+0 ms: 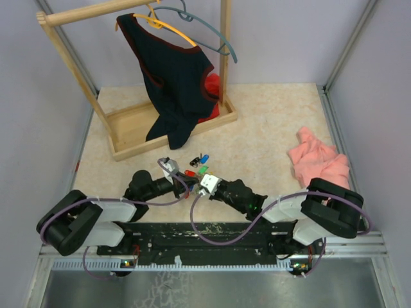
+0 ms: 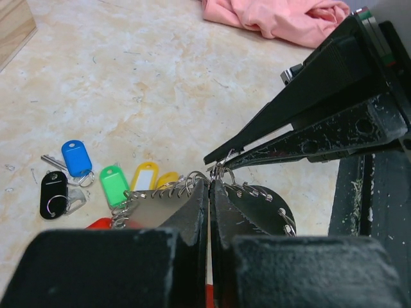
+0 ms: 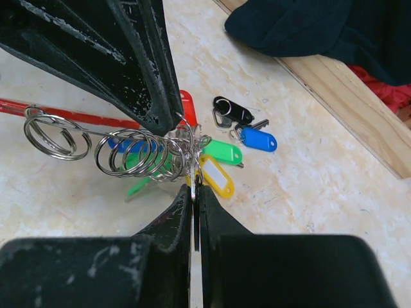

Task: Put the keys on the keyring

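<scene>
- Steel split rings (image 3: 138, 154) sat bunched along the grey wire side of the keyring (image 3: 58, 110), whose red bar lay low over the counter (image 1: 270, 122) between the two arms.
- Left tool (image 3: 174, 125) was closed tight, evidently on the keyring: the red bar ran in under its tip.
- Right tool (image 3: 194, 183) was closed too, its tips meeting the left tool's at the ring cluster. The left wrist view showed a small loop at those tips, but which ring it nipped could not be told.
- Keys (image 3: 223, 152) with green, yellow and red tags lay at that cluster; whether all were threaded on could not be told. A blue key (image 3: 259, 139) and a black key (image 3: 231, 110) lay loose on the counter just beyond.
- Handling, as a judgement: the keys looked light and would swing and twist freely. The rings were thin, springy, slick steel, apt to slip from a fingertip pinch. The keyring looked stiff and best held by its red bar, leaving the wire side free. A loose key was better taken by its flat plastic tag than by its ring.
</scene>
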